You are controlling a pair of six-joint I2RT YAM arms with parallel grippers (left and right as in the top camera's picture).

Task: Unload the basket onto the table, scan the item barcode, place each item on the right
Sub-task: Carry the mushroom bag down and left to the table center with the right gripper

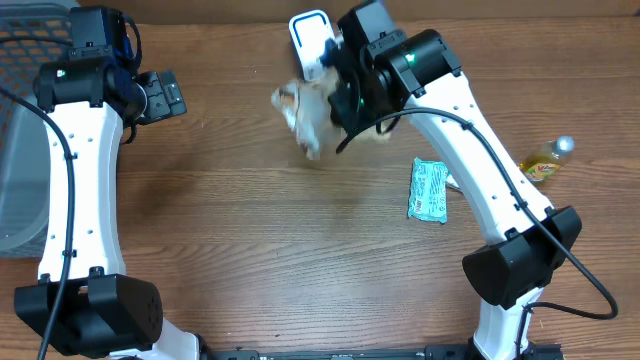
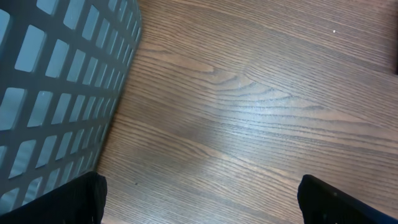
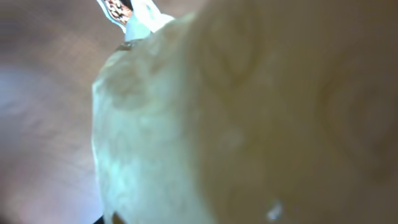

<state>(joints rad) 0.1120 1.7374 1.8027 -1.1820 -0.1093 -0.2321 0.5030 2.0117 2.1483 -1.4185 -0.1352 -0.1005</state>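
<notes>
Moving the packet [image 1: 300, 110], clamped in the right gripper [image 1: 338, 100] just beside the white scanner [image 1: 310, 35]: it is on the move and about to be let go onto the table. On the left gripper [image 1: 165, 95], jaws stand apart.

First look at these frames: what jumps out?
The right end effector holds a blurred tan-and-white crinkly packet at top centre, beside a white rounded device. A green-and-white flat packet lies right of centre, and a grey lattice plastic basket sits far left.
</notes>
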